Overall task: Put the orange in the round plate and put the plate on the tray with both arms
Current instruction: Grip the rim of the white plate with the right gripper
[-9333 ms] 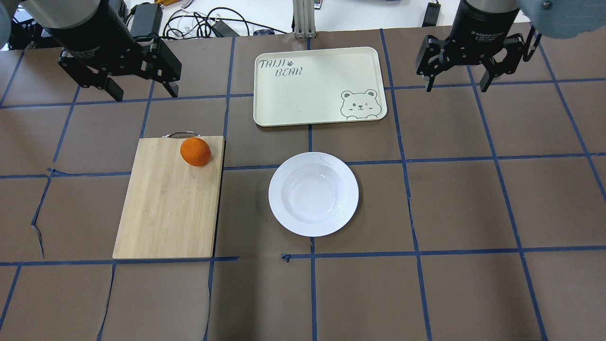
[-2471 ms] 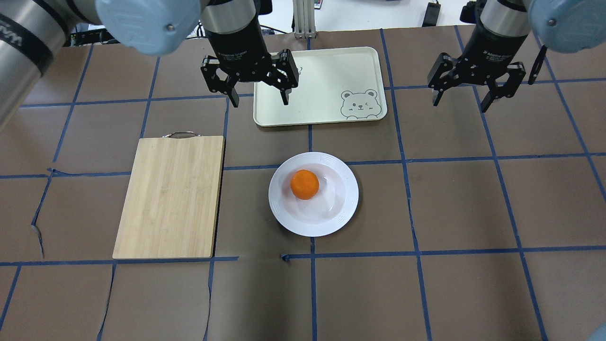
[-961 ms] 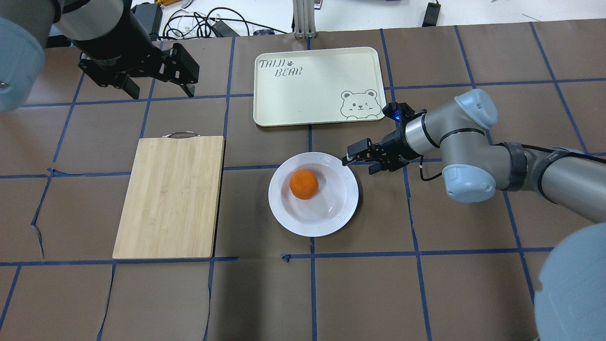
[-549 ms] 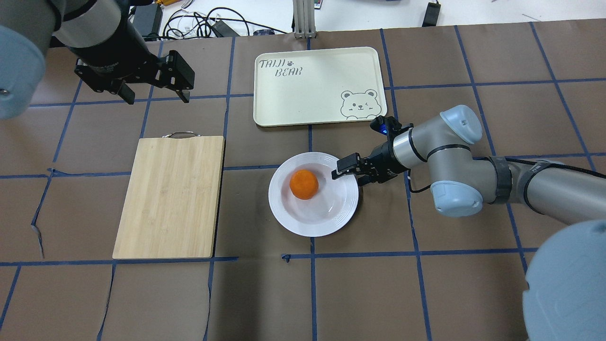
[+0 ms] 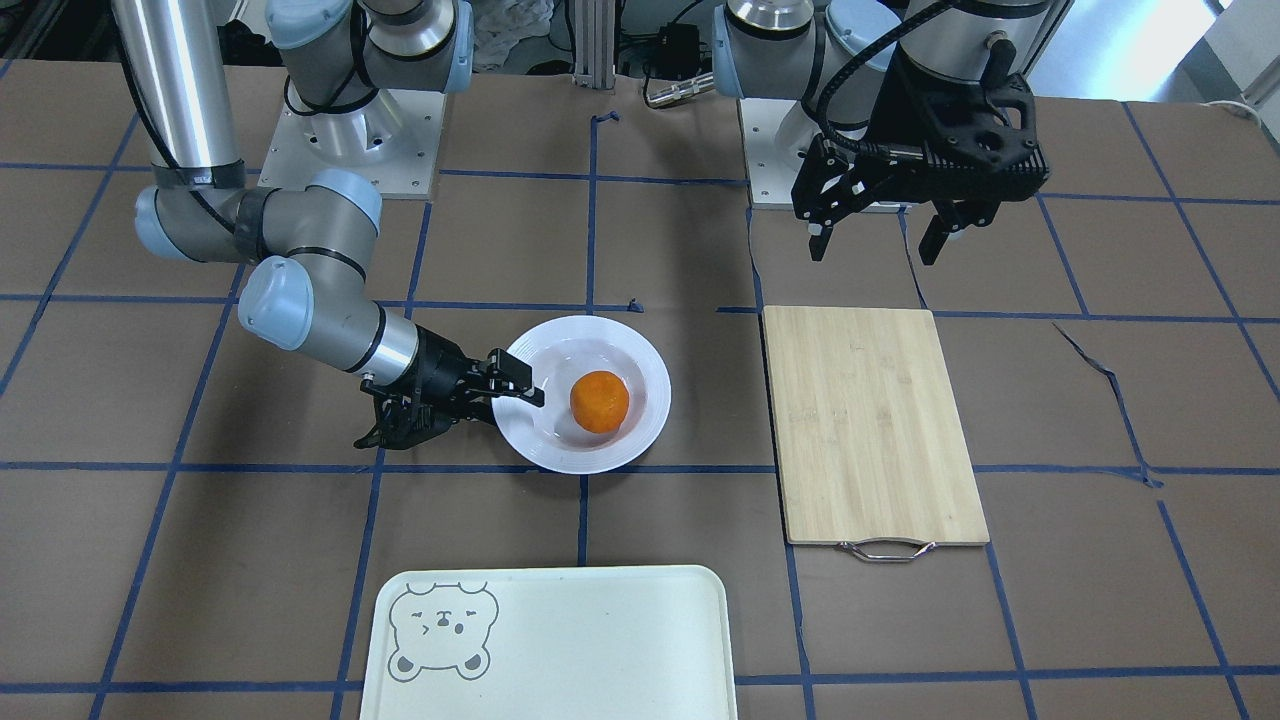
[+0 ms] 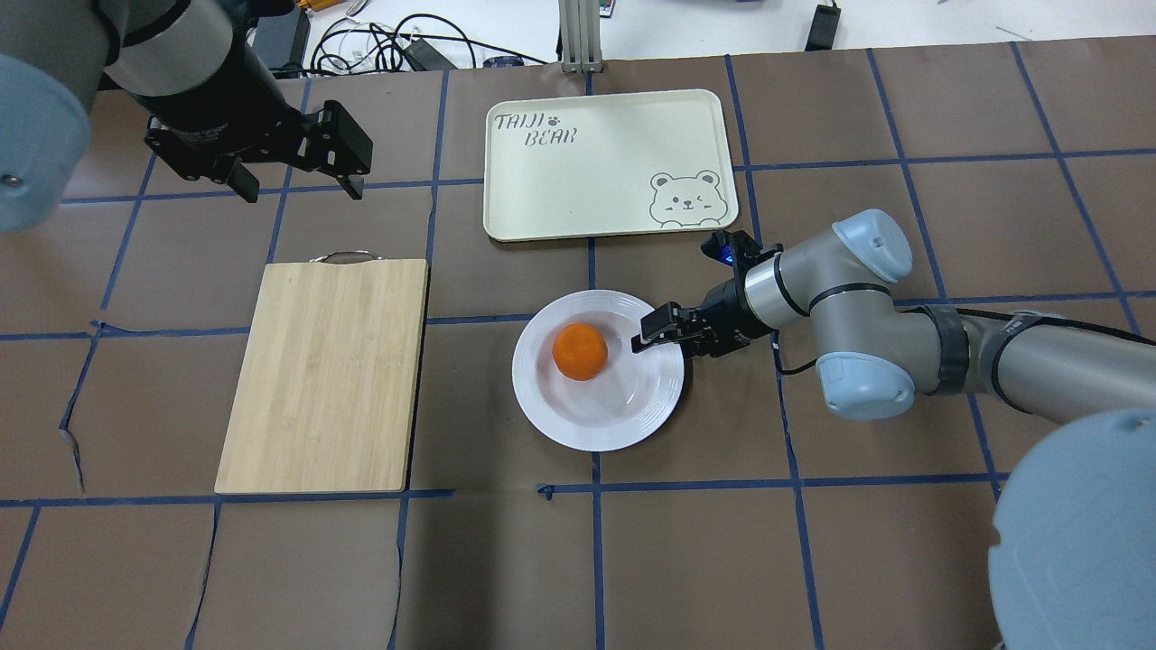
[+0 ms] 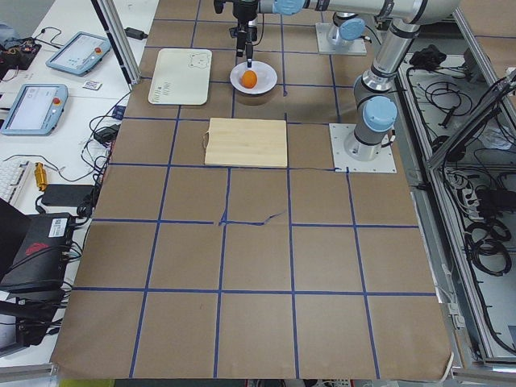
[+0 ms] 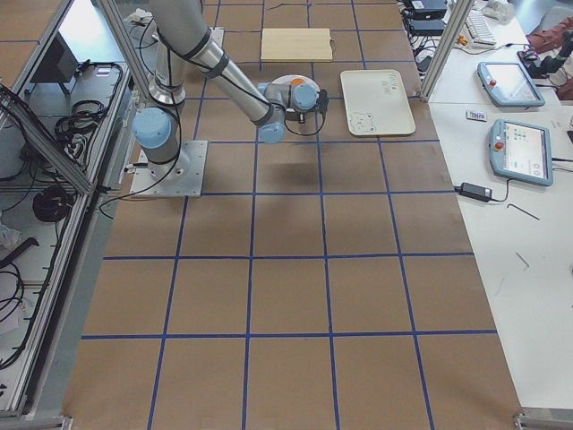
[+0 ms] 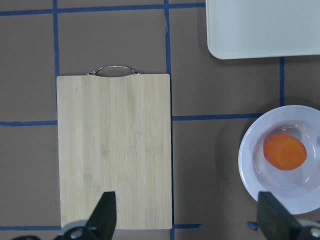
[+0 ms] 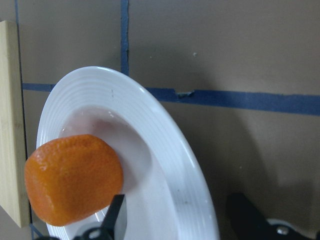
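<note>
The orange (image 6: 579, 351) lies in the sunken centre of the round plate (image 6: 587, 433), which rests on the table in front of the tray (image 6: 605, 162). My right gripper (image 6: 666, 343) reaches in low from the right and stands open astride the plate's right rim. One finger is over the inside of the rim and the other is outside it. The right wrist view shows that rim (image 10: 165, 145) passing between the fingers (image 10: 117, 215), with the orange (image 10: 72, 185) close by. My left gripper (image 6: 301, 185) hangs open and empty, high over the far left of the table.
A bamboo cutting board (image 6: 325, 375) with a metal handle lies bare to the left of the plate. Cables and power bricks (image 6: 388, 41) sit beyond the table's far edge. Brown paper with blue tape lines covers the table.
The orange went from the cutting board into the plate, and the left gripper drew back to the far left. The right gripper is now closing at the plate's rim.
</note>
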